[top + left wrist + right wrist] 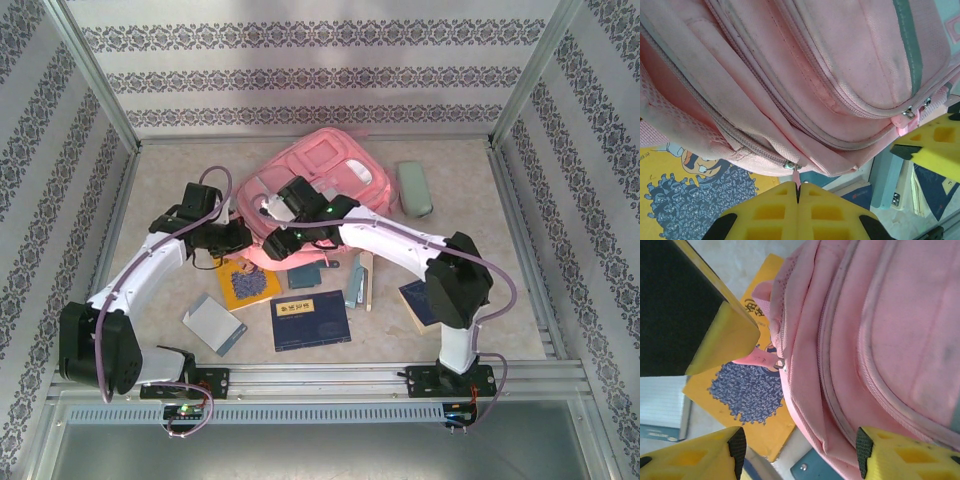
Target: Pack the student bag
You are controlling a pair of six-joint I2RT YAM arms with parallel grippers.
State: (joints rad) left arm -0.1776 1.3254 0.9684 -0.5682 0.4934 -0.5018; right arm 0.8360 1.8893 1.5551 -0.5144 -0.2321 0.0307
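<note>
The pink student bag (330,170) lies at the back middle of the table, its near edge raised. My left gripper (798,189) is shut on a small pink zipper pull (796,178) of the bag's lower zip. That pull (757,358) also shows under the left gripper's yellow finger (727,342) in the right wrist view. My right gripper (799,452) is open just beside it, and a fold of the bag's near edge (840,440) lies beyond its fingertips. Seen from above, the left gripper (243,240) and the right gripper (283,244) meet at the bag's front edge.
A yellow book (248,285) lies under the bag's near edge. In front lie a dark blue book (310,320), a grey notebook (213,325), teal items (355,285) and another blue book (415,300). A grey-green case (414,188) rests right of the bag.
</note>
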